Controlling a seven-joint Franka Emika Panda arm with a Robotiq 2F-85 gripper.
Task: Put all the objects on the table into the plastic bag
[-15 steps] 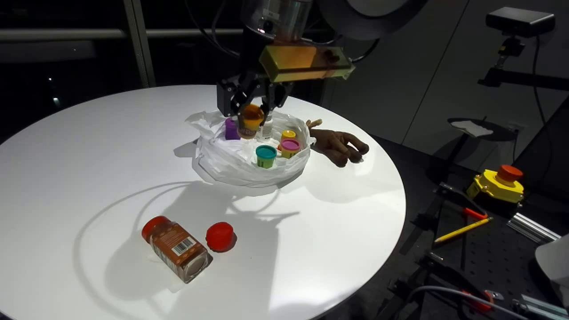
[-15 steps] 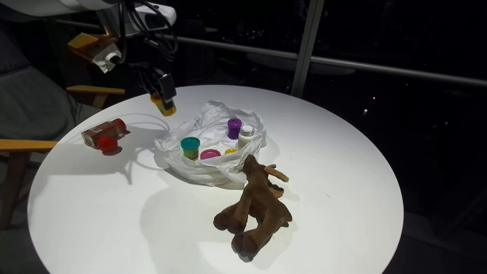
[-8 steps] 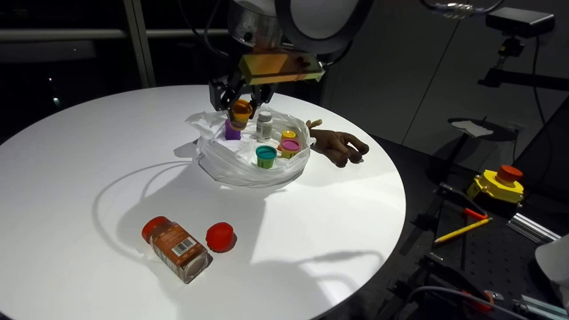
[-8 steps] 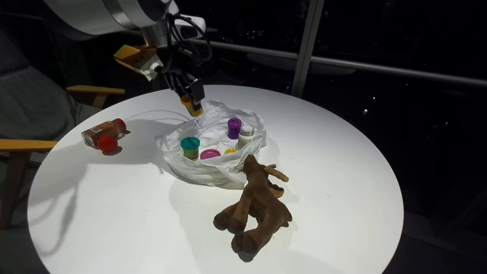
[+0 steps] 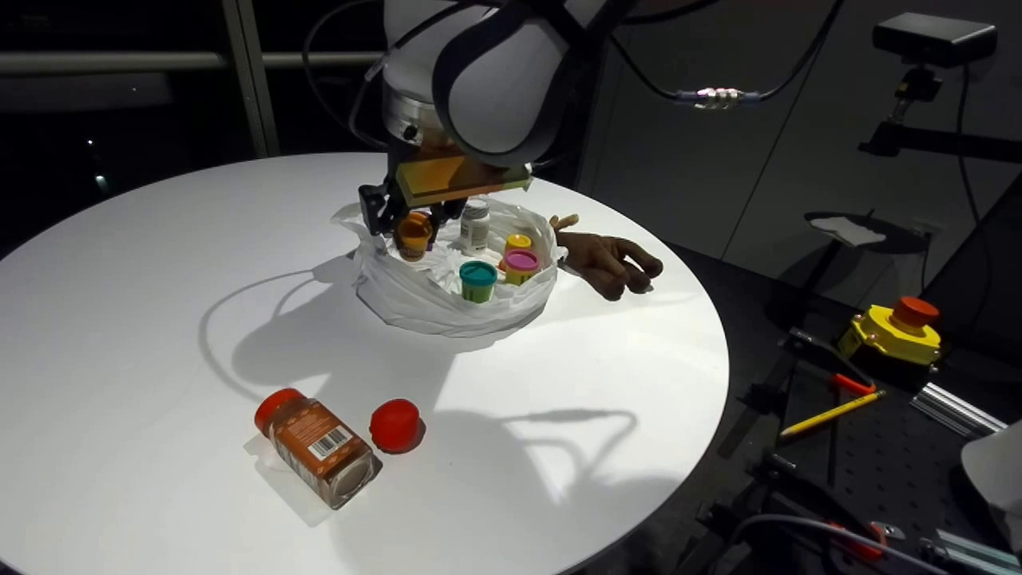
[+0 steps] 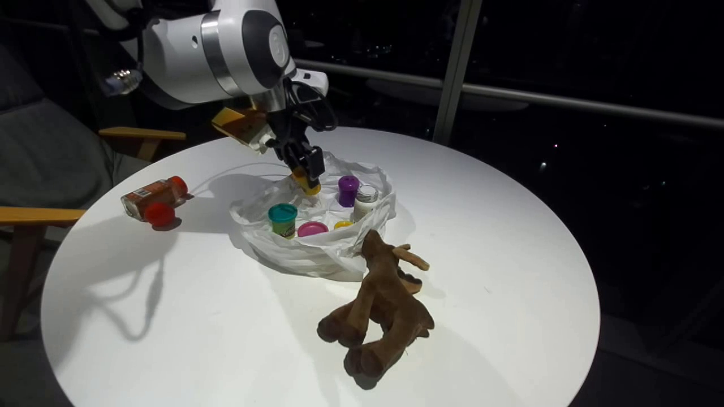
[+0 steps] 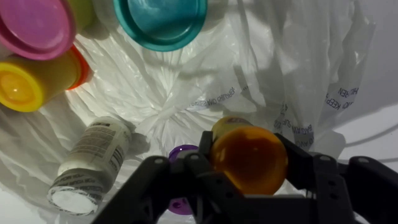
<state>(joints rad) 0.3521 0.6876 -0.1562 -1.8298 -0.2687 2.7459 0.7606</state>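
"What just changed?"

"I swung across and came down. My black gripper is pinching a small round orange-lidded jar, and now that jar is over the thin, wrinkly white plastic bag. The other things did not move."

"Is it in yet?"

"It's low, near the short purple jar. I can't tell if it touches the plastic. That's one more almost in; I think letting go comes next."

"Who's inside already?"

"The purple one, a whitish bottle with a printed label, a green jar with a teal lid, a yellow jar with a pink lid and a yellow-lidded jar."

"And what's left?"

"On the big round white table there's a small red ball, just beside a clear jar with an orange-brown label and a red lid. A soft brown toy with antlers lies right by the bag's edge. Three more trips, I guess."
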